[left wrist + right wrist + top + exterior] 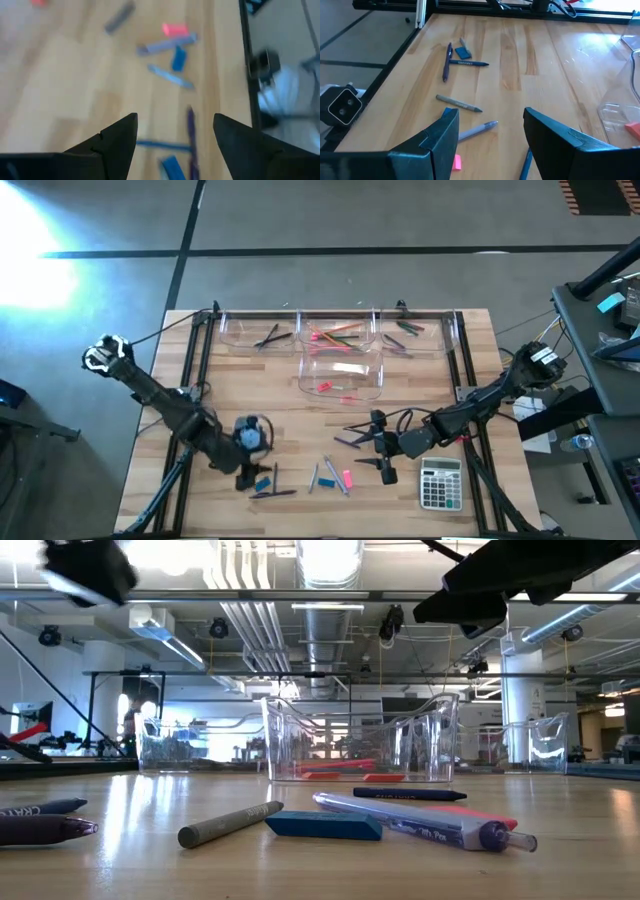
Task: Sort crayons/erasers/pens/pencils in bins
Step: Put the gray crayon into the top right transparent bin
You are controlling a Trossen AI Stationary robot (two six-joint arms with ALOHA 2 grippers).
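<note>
My left gripper (248,477) hangs open over the near left of the table, with nothing between its fingers (175,135). Below it lie a purple pen (191,134), a blue crayon (162,145) and a blue eraser (172,167). Farther off lie a second blue eraser (178,59), a pink eraser (174,29) and a grey crayon (120,17). My right gripper (376,446) stands open and empty near the table's middle right, pointing toward the left edge (490,130). Four clear bins (342,375) hold sorted items; pink erasers lie in the nearest bin (345,772).
A grey calculator (441,483) lies near the front right corner. A pen (420,822), a blue eraser (325,826) and a grey crayon (230,824) lie flat on the wood before the nearest bin. Black rails (205,350) run along the table's sides.
</note>
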